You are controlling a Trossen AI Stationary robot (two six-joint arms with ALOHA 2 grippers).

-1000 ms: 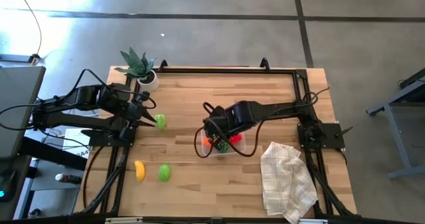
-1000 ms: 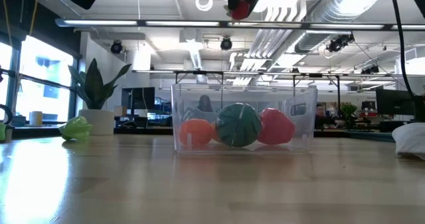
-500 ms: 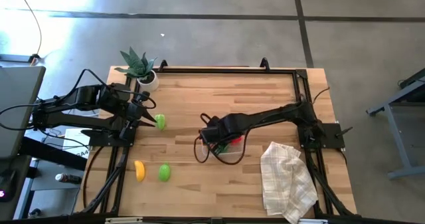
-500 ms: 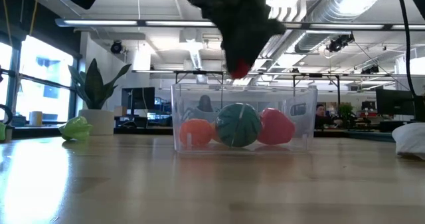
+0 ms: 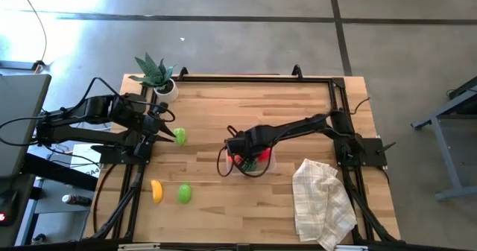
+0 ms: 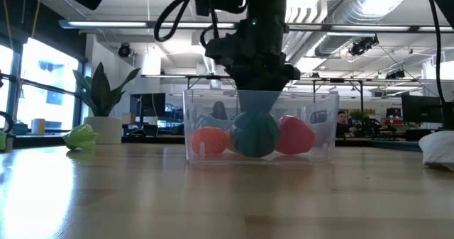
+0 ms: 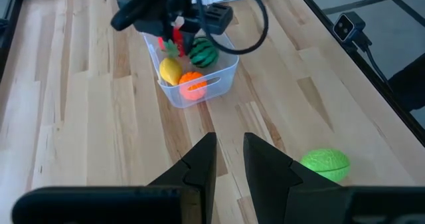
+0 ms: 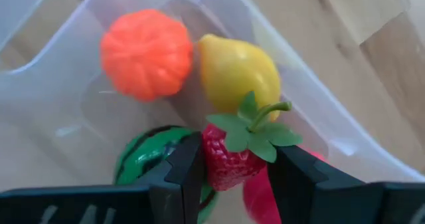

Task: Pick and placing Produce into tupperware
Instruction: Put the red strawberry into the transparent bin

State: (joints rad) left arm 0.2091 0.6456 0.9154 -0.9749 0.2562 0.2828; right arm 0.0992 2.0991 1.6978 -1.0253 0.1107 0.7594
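Observation:
The clear tupperware stands mid-table and holds an orange, a lemon, a striped watermelon and a red pepper. My right gripper reaches down inside it, shut on a small red strawberry. My left gripper hovers at the table's left, its fingers a narrow gap apart with nothing between them. It is beside a green piece. A banana and another green piece lie near the front left. My right gripper pinches the strawberry's red body between its two fingers, coming from above and pointing down into the tupperware. The strawberry's green leafy cap sticks out sideways past the fingers. Whether the strawberry touches the fruit under it cannot be told.
A spiky potted plant stands at the far left corner. A white checked cloth lies crumpled at the front right. Bare wood lies between the tupperware and the left-hand fruits.
My right gripper has come straight down with the strawberry from well above the tupperware to inside its walls, staying shut on it. The fruits in the tupperware have kept their places.

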